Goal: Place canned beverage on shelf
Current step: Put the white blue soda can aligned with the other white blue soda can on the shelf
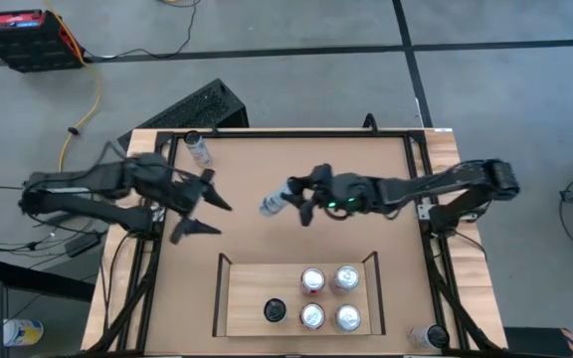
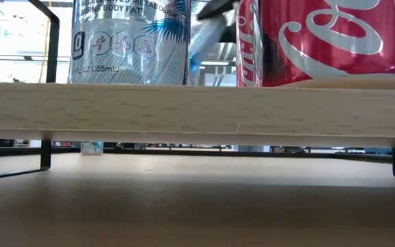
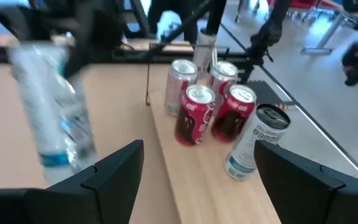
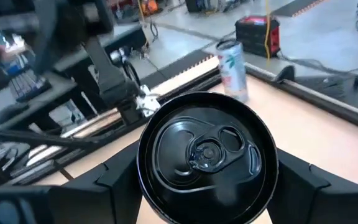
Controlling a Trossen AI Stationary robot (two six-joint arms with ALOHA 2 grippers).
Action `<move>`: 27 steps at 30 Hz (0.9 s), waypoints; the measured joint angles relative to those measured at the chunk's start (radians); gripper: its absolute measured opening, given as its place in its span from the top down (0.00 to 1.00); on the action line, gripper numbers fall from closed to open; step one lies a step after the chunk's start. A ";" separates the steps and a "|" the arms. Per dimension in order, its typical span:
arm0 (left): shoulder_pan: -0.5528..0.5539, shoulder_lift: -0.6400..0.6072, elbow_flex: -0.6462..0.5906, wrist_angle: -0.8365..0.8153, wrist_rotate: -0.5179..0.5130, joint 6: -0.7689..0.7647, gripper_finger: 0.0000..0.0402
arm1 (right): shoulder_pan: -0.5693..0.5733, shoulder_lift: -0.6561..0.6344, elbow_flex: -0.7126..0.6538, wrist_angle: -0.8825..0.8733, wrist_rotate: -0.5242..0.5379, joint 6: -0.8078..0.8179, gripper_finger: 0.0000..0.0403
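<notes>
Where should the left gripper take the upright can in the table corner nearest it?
Probably around its round side wall, mid-height, coming level from the table's open middle: the can stands upright, close to the black frame rail. The left gripper is open.

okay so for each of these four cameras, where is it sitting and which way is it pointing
High view: overhead, looking straight down on table, both arms, shelf.
Low view: at tabletop height, looking level under the shelf; no arm clearly shown.
Left wrist view: looks past the open left gripper at the shelf's cans.
Right wrist view: looks past the right gripper, jaws around a black-topped can.
Shared: the held can appears in high and both wrist views.
</notes>
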State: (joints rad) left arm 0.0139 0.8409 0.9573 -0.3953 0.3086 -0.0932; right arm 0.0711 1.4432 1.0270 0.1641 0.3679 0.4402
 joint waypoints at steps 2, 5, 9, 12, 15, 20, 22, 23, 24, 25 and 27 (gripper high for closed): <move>0.017 -0.055 0.000 -0.026 -0.003 0.002 0.28 | 0.013 0.072 0.078 -0.005 -0.006 -0.003 0.31; 0.037 -0.118 0.000 -0.037 0.005 -0.044 0.28 | 0.043 0.154 0.192 -0.028 -0.017 -0.028 0.31; 0.043 -0.190 0.003 -0.135 0.050 -0.059 0.28 | 0.093 0.234 0.338 -0.042 0.037 -0.054 0.31; 0.043 -0.223 0.024 -0.265 0.060 -0.026 0.28 | 0.129 0.302 0.434 -0.087 0.125 -0.068 0.31; 0.042 -0.249 0.069 -0.375 0.081 0.036 0.28 | 0.149 0.360 0.507 -0.144 0.165 -0.066 0.31; 0.004 -0.277 0.113 -0.369 0.054 0.039 0.28 | 0.168 0.391 0.590 -0.264 0.206 0.077 0.31; -0.002 -0.274 0.131 -0.375 0.058 0.038 0.28 | 0.174 0.391 0.607 -0.340 0.237 0.134 0.31; -0.002 -0.274 0.136 -0.375 0.060 0.037 0.28 | 0.179 0.393 0.610 -0.362 0.240 0.169 0.31; -0.002 -0.274 0.139 -0.374 0.062 0.030 0.28 | 0.184 0.396 0.612 -0.367 0.247 0.207 0.31; -0.004 -0.275 0.141 -0.370 0.069 0.017 0.28 | 0.193 0.396 0.612 -0.363 0.260 0.232 0.31; -0.017 -0.275 0.142 -0.369 0.105 -0.048 0.28 | 0.217 0.396 0.613 -0.326 0.318 0.248 0.31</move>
State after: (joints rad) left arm -0.0028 0.5655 1.0988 -0.7645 0.4136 -0.1412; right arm 0.2880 1.8397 1.6403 -0.1615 0.6863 0.6882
